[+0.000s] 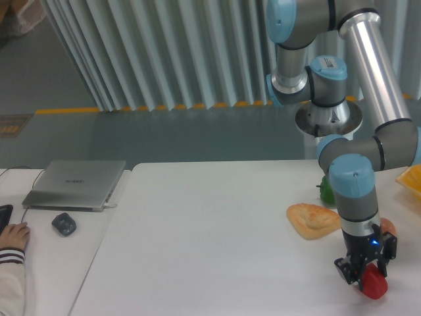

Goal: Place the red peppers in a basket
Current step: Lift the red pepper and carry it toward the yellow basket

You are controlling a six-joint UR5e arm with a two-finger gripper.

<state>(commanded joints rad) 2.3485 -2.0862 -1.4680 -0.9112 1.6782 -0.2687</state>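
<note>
The end effector is closed around the red pepper low on the worktop, so lifting comes next, then carrying toward the basket at one o'clock.

Red pepper, yellow-orange basket, tan bread, white table

One red pepper, one green pepper, one bread piece. One basket corner shows. One laptop and one mouse.
</note>
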